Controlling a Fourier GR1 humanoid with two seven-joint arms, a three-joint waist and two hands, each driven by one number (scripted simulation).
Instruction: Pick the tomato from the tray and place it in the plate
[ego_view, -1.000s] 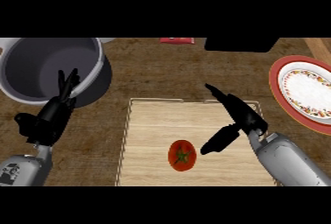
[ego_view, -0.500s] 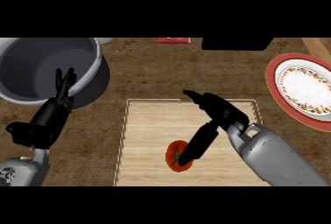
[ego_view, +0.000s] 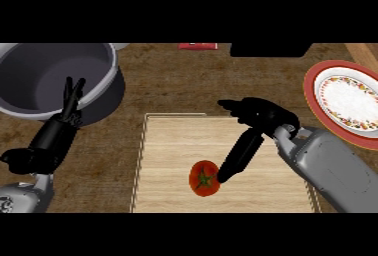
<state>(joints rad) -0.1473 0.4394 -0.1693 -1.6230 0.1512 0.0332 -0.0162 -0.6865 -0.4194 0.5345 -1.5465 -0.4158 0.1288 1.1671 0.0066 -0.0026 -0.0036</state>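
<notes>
A red tomato (ego_view: 202, 178) with a green stem lies on the pale wooden tray (ego_view: 170, 150), near its front middle. My right hand (ego_view: 258, 117) hangs over the tray with its thumb stretched down to the tomato's right side, touching it. The other fingers curl above, apart from the tomato. The red-rimmed patterned plate (ego_view: 347, 97) sits at the right edge of the counter, holding nothing. My left hand (ego_view: 55, 137) rests open at the left, fingers straight and pointing up in front of the pot.
A large grey pot (ego_view: 52, 77) stands at the back left, beside the tray. A small red object (ego_view: 197, 46) and a black block (ego_view: 269, 49) lie along the back edge. Dark wooden counter surrounds the tray.
My right hand has moved left and down over the tray, and its thumb now reaches the tomato. The left hand has drifted slightly left. The tomato stays in place.
</notes>
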